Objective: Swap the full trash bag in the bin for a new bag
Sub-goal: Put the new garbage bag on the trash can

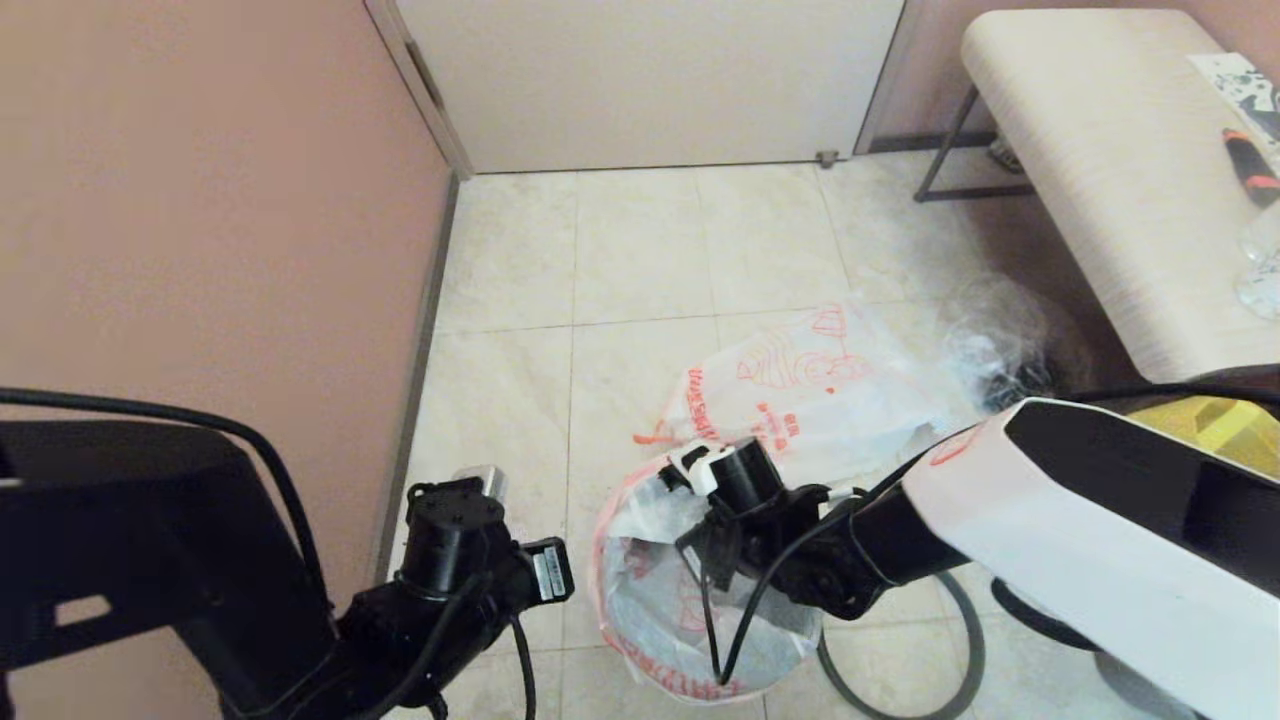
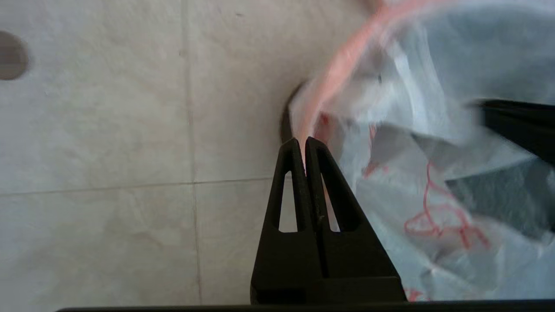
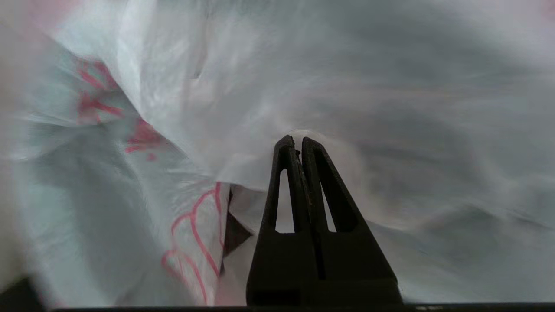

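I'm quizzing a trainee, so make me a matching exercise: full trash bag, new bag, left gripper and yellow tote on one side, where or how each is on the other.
1 full trash bag
2 new bag
3 left gripper
4 yellow tote

a clamped shut on an orange-red edge
b behind the right arm
c lying on the tiles
d spread open, gripped at its rim

Pairs: 1c, 2d, 3a, 4b.

A floor of pale beige marbled square tiles with thin grout lines meets a plain salmon-pink wall on the left. At the far end stands a closed off-white door. On the right is a cream, wood-grained bench top on a thin dark metal frame.
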`<state>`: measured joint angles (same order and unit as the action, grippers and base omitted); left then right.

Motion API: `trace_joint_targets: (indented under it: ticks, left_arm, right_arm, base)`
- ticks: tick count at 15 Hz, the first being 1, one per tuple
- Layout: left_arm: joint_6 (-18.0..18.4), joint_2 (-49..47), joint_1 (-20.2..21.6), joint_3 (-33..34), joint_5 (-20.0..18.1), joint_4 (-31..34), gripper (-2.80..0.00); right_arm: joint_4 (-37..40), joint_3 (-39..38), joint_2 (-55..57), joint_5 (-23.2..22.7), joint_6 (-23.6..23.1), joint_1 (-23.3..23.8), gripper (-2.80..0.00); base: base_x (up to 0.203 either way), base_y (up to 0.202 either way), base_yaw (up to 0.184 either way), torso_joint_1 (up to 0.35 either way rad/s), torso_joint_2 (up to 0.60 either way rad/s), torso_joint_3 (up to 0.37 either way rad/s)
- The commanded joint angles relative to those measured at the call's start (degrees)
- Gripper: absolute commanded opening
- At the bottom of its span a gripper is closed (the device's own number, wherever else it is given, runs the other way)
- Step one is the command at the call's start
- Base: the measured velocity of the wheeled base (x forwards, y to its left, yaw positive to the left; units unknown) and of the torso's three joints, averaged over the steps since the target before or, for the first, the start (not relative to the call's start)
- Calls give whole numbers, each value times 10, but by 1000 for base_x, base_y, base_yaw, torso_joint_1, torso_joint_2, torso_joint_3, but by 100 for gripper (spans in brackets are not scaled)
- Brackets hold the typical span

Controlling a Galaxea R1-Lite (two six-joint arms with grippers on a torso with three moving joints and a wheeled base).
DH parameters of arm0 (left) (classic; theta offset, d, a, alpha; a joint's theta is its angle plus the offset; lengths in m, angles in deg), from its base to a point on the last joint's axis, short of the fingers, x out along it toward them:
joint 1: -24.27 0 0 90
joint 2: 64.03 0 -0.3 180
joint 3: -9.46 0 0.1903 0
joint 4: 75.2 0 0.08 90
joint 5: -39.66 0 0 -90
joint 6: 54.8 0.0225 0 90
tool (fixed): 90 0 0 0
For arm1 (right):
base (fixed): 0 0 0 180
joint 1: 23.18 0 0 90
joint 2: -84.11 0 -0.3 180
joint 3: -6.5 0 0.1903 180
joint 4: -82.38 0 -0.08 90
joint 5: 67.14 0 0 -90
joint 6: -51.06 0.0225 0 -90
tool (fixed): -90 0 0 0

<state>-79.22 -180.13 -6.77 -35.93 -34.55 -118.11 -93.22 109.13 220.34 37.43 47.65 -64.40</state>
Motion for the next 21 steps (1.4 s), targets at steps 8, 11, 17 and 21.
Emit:
trace_joint_targets:
  ticks: [8, 11, 17, 21]
  left_arm:
    - [17, -116, -7, 25, -24, -151, -280]
    - [17, -118, -5, 23, -26, -151, -280]
    - [18, -141, -4, 14, -34, -152, -280]
    - [18, -140, -4, 12, -34, -152, -280]
  right_arm:
    - [49, 181, 203, 86, -24, 8, -280]
    - [47, 142, 140, 86, -2, 2, -280]
    - [-33, 45, 26, 69, 45, -24, -280]
    - [-30, 95, 59, 68, 31, -23, -280]
  base:
    - [0, 0, 0, 0, 0, 0]
    - [0, 0, 0, 0, 0, 0]
    - [0, 0, 0, 0, 0, 0]
    - [0, 0, 0, 0, 0, 0]
